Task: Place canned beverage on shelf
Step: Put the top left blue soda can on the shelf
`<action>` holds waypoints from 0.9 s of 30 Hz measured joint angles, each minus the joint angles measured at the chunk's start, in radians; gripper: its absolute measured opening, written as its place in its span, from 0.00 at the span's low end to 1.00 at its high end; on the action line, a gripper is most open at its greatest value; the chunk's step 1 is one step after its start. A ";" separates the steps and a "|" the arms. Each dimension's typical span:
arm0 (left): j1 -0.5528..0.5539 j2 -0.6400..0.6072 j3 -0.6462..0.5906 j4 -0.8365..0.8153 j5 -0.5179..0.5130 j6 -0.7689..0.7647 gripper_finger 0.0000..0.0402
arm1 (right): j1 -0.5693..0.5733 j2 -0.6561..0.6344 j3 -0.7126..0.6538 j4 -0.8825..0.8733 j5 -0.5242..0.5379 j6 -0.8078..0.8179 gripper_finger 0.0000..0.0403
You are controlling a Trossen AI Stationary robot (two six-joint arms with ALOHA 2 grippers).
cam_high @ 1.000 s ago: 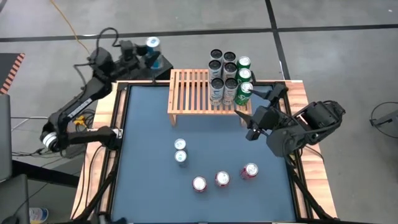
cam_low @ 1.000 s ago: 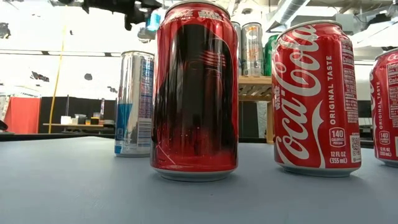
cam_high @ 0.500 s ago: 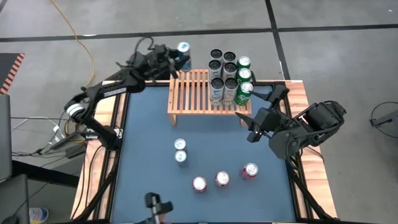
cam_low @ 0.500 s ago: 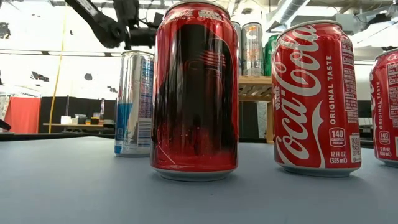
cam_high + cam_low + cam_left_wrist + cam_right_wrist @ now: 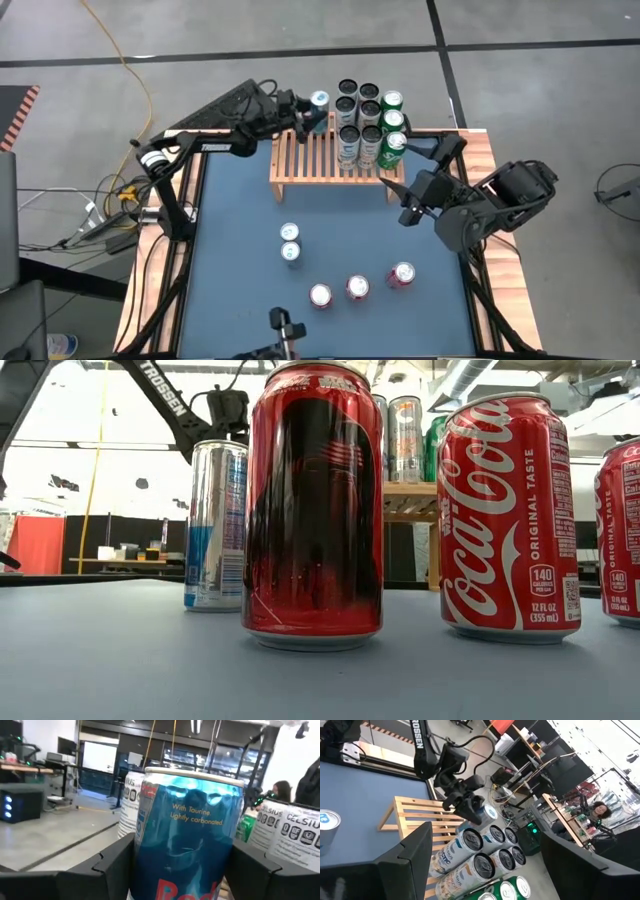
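Observation:
My left gripper [image 5: 308, 106] is shut on a blue canned beverage [image 5: 187, 835], held over the far edge of the shelf [image 5: 320, 158], a low light-wood slatted rack at the table's far side. Just to the can's right, several white and green cans [image 5: 368, 125] stand on the shelf's right end. My right gripper [image 5: 404, 205] hangs open and empty above the table, off the shelf's near right corner. My left gripper pinches the blue can's side wall [image 5: 142, 845] between its two fingers, one finger [image 5: 112, 865] on each side. The fingers come in roughly level from the table's left. The can stands upright, its top [image 5: 319, 99] up, lifted clear of the shelf.
Two slim cans [image 5: 290, 243] stand mid-table and three red cans [image 5: 357, 287] stand nearer the front edge. The shelf's left and middle slats [image 5: 300, 150] are bare. A person [image 5: 597, 812] sits in the room beyond the table.
My left gripper has carried the blue can toward the table's right edge and downward, from beyond the table's far left corner to the shelf's far edge beside the standing cans. The can has stayed upright in the hold.

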State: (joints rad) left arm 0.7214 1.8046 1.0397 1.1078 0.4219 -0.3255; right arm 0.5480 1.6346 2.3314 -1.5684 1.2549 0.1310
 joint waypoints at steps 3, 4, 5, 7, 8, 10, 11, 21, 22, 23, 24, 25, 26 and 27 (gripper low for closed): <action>-0.003 -0.001 0.025 -0.016 -0.037 0.076 0.61 | 0.000 -0.003 0.000 -0.002 0.000 0.000 0.78; -0.004 -0.003 0.032 -0.031 -0.045 0.098 0.61 | 0.000 -0.005 0.000 -0.002 0.000 0.000 0.78; -0.003 -0.003 0.038 -0.046 -0.045 0.108 0.61 | 0.000 -0.006 0.000 -0.002 0.000 0.000 0.78; 0.000 -0.003 0.043 -0.066 -0.048 0.111 0.61 | -0.004 -0.008 0.000 -0.002 0.000 -0.001 0.78; 0.002 -0.002 0.043 -0.067 -0.044 0.113 0.61 | -0.008 -0.009 0.000 -0.002 0.000 -0.005 0.78; 0.002 -0.002 0.045 -0.066 -0.044 0.131 0.61 | -0.009 -0.011 0.000 -0.003 0.000 -0.005 0.78; 0.003 -0.002 0.045 -0.065 -0.046 0.140 0.61 | -0.009 -0.012 0.000 -0.002 -0.003 -0.005 0.78; 0.032 0.081 0.046 0.034 -0.011 0.053 0.61 | -0.027 -0.015 0.000 -0.003 -0.020 -0.012 0.78; 0.032 0.081 0.046 0.033 -0.011 0.055 0.61 | -0.028 -0.015 0.000 -0.003 -0.021 -0.012 0.78; 0.032 0.081 0.046 0.032 -0.013 0.069 0.61 | -0.028 -0.017 0.000 -0.003 -0.021 -0.014 0.78; 0.031 0.080 0.046 0.033 -0.011 0.083 0.61 | -0.028 -0.018 0.000 -0.003 -0.022 -0.021 0.78; 0.030 0.080 0.046 0.032 -0.010 0.092 0.61 | -0.029 -0.019 0.000 -0.003 -0.022 -0.024 0.78; 0.030 0.080 0.046 0.028 -0.009 0.094 0.61 | -0.034 -0.021 0.000 -0.002 -0.022 -0.026 0.78; 0.030 0.080 0.046 0.025 -0.009 0.089 0.61 | -0.038 -0.022 0.000 -0.002 -0.022 -0.026 0.78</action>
State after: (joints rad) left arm 0.7509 1.8851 1.0859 1.1331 0.4134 -0.2369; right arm 0.5097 1.6129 2.3316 -1.5709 1.2326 0.1047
